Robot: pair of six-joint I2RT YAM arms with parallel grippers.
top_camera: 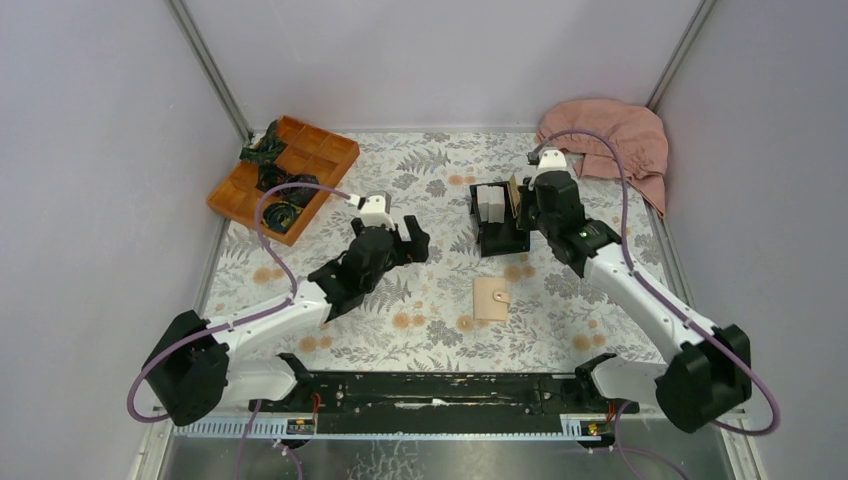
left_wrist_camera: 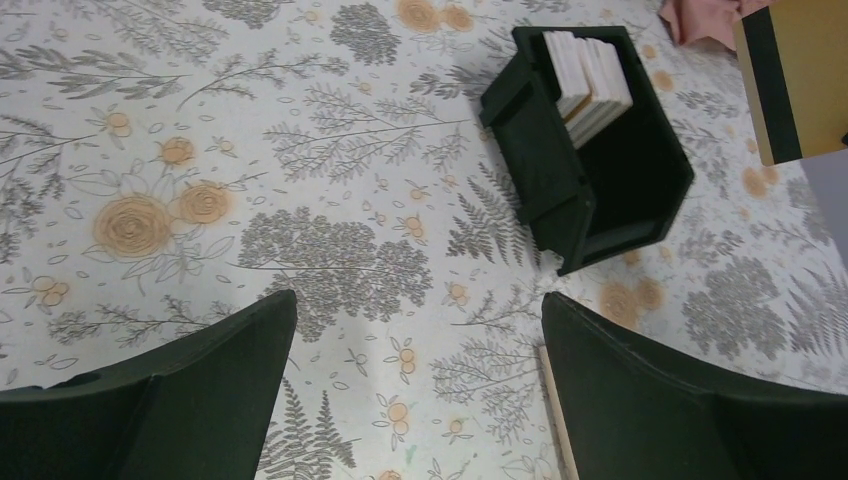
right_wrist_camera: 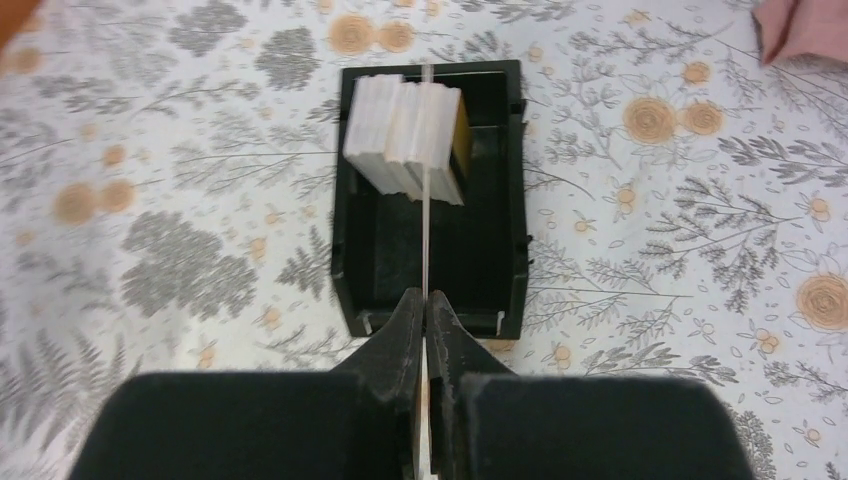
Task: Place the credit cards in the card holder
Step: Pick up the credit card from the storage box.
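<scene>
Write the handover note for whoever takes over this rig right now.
Left gripper: open, empty, over the table.
Right gripper: shut on one credit card, held on edge above the black box.
Card stack: standing in the black box.
Card holder: closed, flat on the table between the arms.
Done: one card gripped; none in the holder.
Left: open the holder, slot in this card, then the others.

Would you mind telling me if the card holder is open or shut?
Shut: the card holder lies folded flat, no inner slots showing.
</scene>
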